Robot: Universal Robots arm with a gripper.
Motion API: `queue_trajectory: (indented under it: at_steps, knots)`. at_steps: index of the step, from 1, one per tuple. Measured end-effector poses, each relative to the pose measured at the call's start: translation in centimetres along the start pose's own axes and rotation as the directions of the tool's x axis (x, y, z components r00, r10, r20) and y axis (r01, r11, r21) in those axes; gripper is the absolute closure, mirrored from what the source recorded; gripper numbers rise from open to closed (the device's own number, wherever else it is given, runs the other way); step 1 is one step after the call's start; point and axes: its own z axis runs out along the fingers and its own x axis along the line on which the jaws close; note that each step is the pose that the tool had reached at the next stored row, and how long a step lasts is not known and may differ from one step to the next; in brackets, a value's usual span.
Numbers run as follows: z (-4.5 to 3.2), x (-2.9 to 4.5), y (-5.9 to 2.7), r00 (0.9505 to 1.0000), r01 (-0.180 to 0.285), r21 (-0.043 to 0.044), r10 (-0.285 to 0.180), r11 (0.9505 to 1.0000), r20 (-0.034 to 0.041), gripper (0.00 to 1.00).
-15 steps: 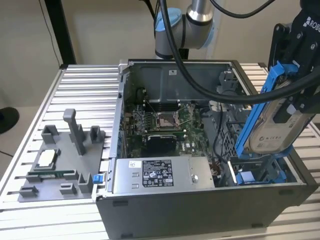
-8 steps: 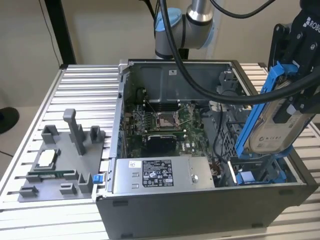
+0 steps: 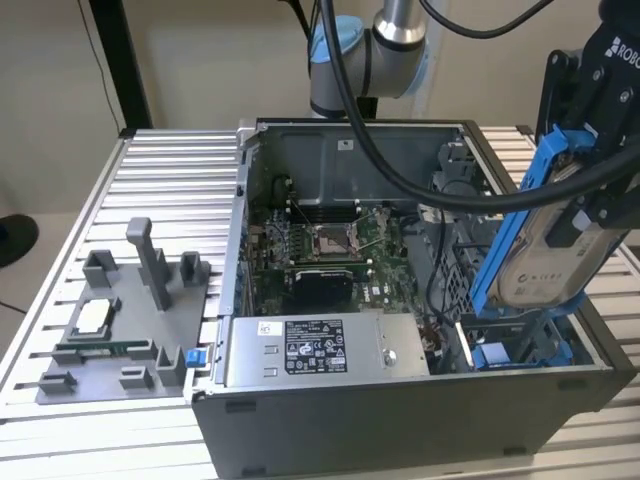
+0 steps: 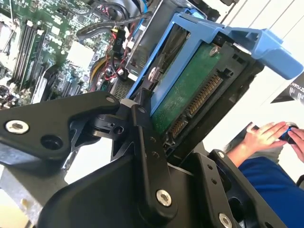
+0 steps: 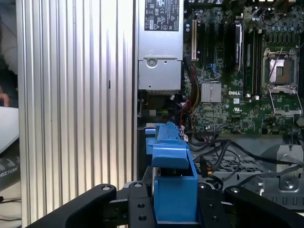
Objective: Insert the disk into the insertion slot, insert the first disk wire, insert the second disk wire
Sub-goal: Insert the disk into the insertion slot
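My gripper (image 3: pixel 582 160) is shut on the disk (image 3: pixel 545 255), a silver-grey drive in a bright blue frame. I hold it tilted, almost on edge, over the right end of the open computer case. Its lower edge hangs just above the insertion slot (image 3: pixel 515 345), a grey bay with a perforated wall and blue plastic parts. In the second wrist view the disk (image 4: pixel 190 90) shows its green board and connector, clamped by my black fingers (image 4: pixel 145 137). The first wrist view looks along the blue frame (image 5: pixel 173 166). Loose black cables (image 5: pixel 216 147) lie by the bay; I cannot tell which are the disk wires.
A grey labelled power-supply box (image 3: pixel 320 350) lies along the case's front, and the motherboard with its square socket (image 3: pixel 330 240) is behind it. A grey fixture with posts (image 3: pixel 120 320) sits on the slatted table (image 3: pixel 170 190). A person's hands (image 4: pixel 266 135) are beyond the disk.
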Motion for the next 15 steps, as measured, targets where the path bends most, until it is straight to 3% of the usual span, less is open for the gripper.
queue_trajectory:
  at_steps: [15]
  knots:
    - [2.64, -0.04, -0.75, 1.0, 0.0, -0.0002, 0.0, 1.0, 0.0012, 1.0]
